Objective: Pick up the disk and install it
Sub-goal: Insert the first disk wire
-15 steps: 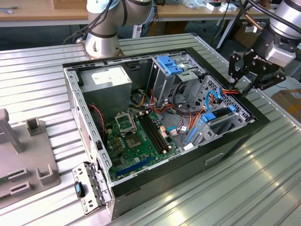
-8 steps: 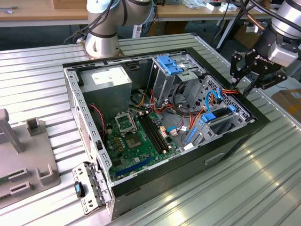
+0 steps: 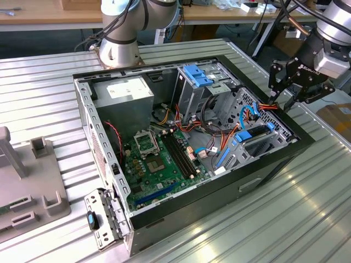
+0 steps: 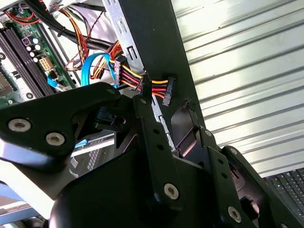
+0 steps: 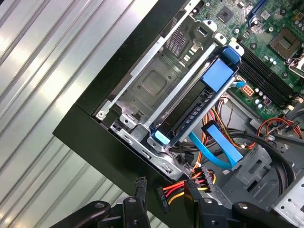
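The disk, dark with a blue plastic frame, sits edge-up in the metal drive cage at the corner of the open computer case. In the exterior view the disk lies low on that view's right side of the case. My gripper hangs over the case's wall there, above and beside the cage, and holds nothing. It is open, with its black fingers on either side of a black power connector on red, yellow and orange wires. That connector lies across the case's rim.
A blue flat cable loops just behind the disk. The motherboard covers part of the case floor, with a grey power supply and empty blue brackets at the back. The arm's base stands behind the case on a ribbed metal table.
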`<state>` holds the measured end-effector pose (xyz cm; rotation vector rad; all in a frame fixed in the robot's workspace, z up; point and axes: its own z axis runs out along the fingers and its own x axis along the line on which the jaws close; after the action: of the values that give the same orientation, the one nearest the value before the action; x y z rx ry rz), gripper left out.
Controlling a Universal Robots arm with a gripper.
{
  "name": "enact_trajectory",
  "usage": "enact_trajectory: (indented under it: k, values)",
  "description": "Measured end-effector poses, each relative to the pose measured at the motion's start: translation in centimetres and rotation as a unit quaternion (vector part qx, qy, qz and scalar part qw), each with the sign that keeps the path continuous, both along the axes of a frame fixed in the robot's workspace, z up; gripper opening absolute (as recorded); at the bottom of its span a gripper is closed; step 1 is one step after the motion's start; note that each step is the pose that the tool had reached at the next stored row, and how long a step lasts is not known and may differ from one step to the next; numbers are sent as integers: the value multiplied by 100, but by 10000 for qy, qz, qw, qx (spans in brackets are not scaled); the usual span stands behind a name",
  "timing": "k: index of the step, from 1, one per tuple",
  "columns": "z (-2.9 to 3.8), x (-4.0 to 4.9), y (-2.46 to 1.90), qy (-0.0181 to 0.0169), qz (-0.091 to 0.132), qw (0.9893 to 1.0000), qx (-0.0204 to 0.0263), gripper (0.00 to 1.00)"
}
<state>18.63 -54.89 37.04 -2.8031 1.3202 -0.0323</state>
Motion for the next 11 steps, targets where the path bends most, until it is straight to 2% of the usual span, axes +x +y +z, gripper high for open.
enact_trajectory:
  k: [2,5,6,8,11]
  values:
    - [-1,3,0,0,75,10000,-6,44]
    - [-7,3,0,0,442,9990,-13,44]
    - [-11,3,0,0,607,9982,-14,44]
    - [-22,3,0,0,800,9968,-16,44]
    - [-29,4,0,-1,1077,9942,-20,44]
